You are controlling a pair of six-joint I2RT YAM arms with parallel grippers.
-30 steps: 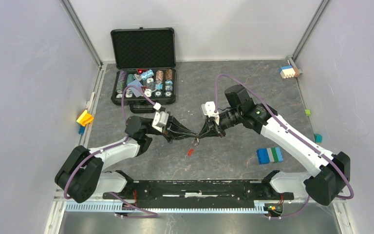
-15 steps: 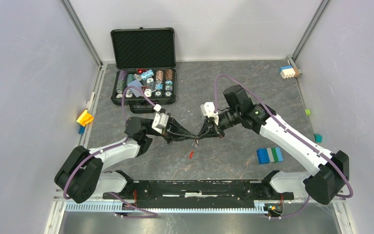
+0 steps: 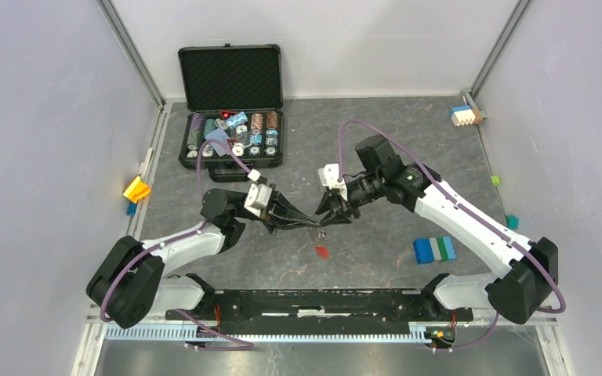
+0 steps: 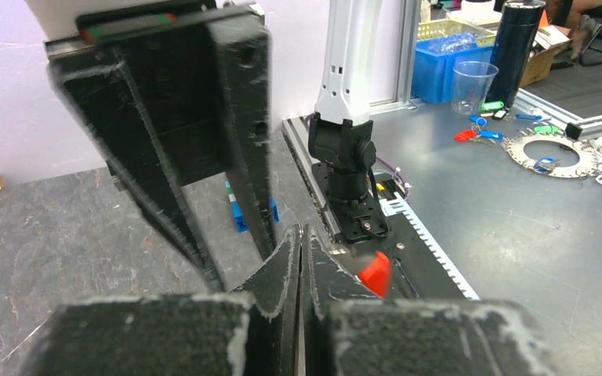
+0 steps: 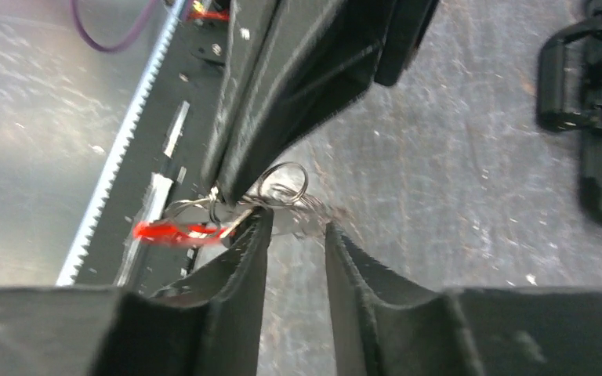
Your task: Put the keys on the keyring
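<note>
Above the table point(image 3: 376, 141) the two arms meet tip to tip, and the threading looks unfinished, as no key can be made out on the loop. The left end effector point(image 4: 299, 254) is pressed together, pinching the keyring point(image 5: 282, 184) by its wire. The red tag point(image 3: 322, 251) dangles below. The right end effector point(image 5: 294, 235) is spread, its fingers flanking the silvery rings just beside the left tips. Whether a key sits there is too blurred to tell.
</note>
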